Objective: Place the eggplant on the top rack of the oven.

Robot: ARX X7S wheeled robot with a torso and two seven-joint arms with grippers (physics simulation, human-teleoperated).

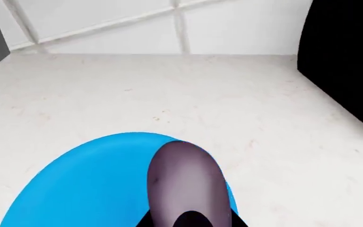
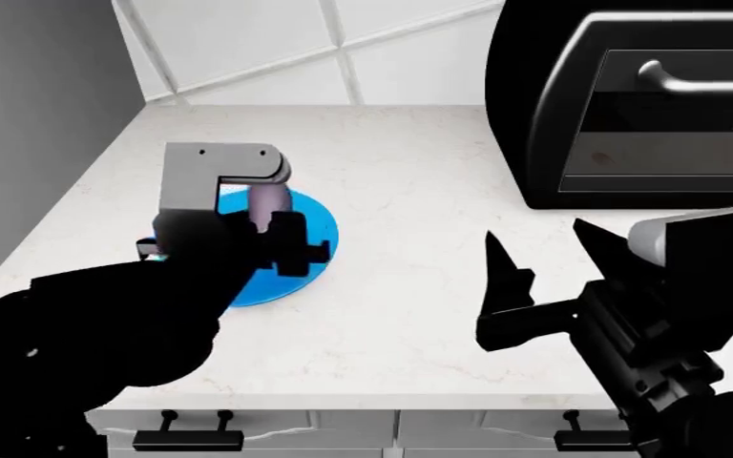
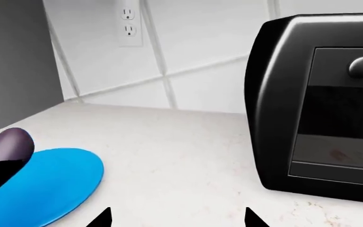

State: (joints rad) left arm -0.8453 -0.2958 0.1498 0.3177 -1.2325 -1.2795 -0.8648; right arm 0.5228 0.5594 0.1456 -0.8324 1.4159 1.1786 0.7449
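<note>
The eggplant [image 1: 185,179] is glossy purple and sits between the black fingers of my left gripper [image 1: 191,222], which is shut on it over the blue plate [image 1: 87,184]. In the head view the eggplant [image 2: 264,203] sticks out of the left gripper [image 2: 268,227] above the plate [image 2: 320,229]. The right wrist view shows the eggplant [image 3: 8,143] at the plate's [image 3: 55,184] far side. My right gripper [image 2: 538,239] is open and empty above the counter, its fingertips apart in its own view [image 3: 177,215]. The oven is in view at the back right.
The black countertop oven [image 2: 647,105] with a bar handle stands at the back right, door shut; it also shows in the right wrist view [image 3: 320,109]. A tiled wall with an outlet [image 3: 129,21] lies behind, a grey wall [image 2: 35,114] to the left. Drawer handles [image 2: 188,439] sit below the counter's front edge.
</note>
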